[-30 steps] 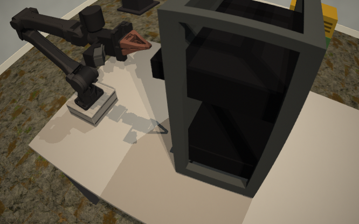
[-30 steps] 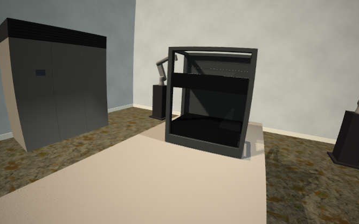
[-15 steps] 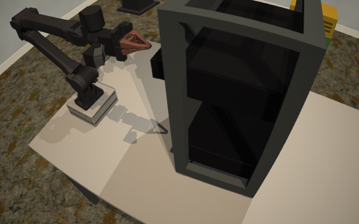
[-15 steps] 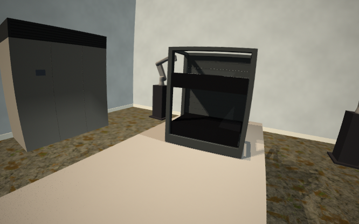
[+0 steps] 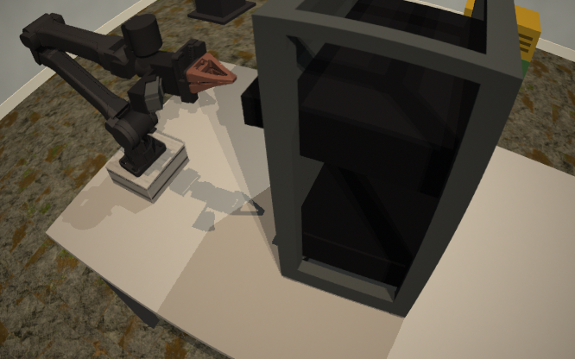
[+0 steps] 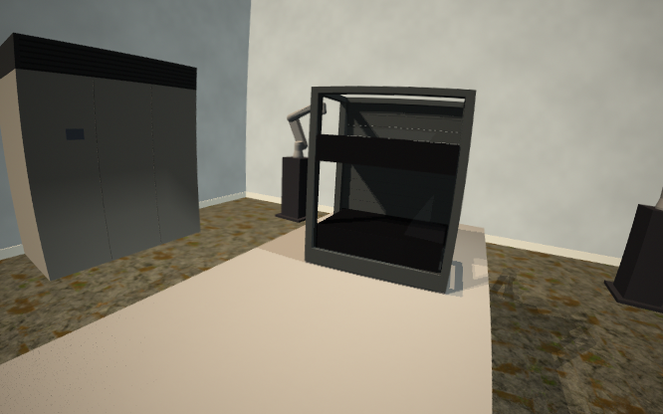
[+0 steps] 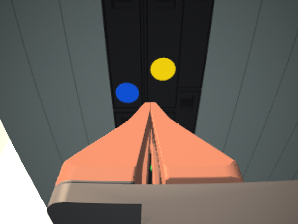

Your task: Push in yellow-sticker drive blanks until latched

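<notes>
The dark grey rack (image 5: 383, 147) stands upright on the table and also shows in the exterior view (image 6: 388, 185). A black drive blank (image 5: 252, 104) juts out of its front face toward the arm. In the wrist view the black blanks (image 7: 158, 43) run as narrow strips; one carries a yellow sticker (image 7: 162, 68), the one beside it a blue sticker (image 7: 127, 92). My gripper (image 5: 231, 78) has orange fingers, is shut and empty, and its tip (image 7: 149, 104) points at the blanks just below the stickers, a short way from the rack's front.
The arm's base sits on a white block (image 5: 147, 171) at the table's left edge. A yellow box (image 5: 527, 35) stands behind the rack. A large grey cabinet (image 6: 98, 154) and two pedestal arms (image 6: 296, 174) (image 6: 653, 247) stand on the floor.
</notes>
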Available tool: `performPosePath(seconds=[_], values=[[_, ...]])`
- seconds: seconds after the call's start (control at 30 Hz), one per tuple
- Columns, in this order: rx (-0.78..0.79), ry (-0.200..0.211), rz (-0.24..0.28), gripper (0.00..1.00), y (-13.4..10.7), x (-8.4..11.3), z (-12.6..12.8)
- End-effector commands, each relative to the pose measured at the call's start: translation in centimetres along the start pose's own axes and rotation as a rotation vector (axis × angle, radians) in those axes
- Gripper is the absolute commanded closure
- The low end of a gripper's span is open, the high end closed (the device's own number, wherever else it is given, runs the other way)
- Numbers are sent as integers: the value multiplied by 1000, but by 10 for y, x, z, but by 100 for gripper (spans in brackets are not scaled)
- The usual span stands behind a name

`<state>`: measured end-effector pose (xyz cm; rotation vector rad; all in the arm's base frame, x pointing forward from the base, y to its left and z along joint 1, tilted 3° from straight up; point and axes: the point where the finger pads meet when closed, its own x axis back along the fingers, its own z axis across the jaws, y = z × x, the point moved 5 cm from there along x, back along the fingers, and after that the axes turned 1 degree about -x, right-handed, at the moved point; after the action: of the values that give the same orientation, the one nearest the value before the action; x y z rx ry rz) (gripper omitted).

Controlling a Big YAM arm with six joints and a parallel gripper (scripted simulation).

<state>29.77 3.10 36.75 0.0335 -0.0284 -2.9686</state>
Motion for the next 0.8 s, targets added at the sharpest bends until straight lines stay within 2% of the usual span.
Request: performPosePath(seconds=[0.0, 0.13, 0.17, 0.2, 0.23, 0.43, 0.5, 0.63, 0.77], values=[[-12, 0, -23, 100, 14, 14, -4], [-8, 3, -23, 100, 18, 19, -6], [1, 48, -23, 100, 20, 15, 26], [8, 80, -22, 100, 19, 13, 33], [7, 81, -5, 100, 14, 9, 33], [8, 80, -8, 100, 15, -29, 32], [8, 80, -8, 100, 15, -29, 32], [8, 79, -8, 100, 15, -50, 31], [8, 79, -8, 100, 15, -53, 31]])
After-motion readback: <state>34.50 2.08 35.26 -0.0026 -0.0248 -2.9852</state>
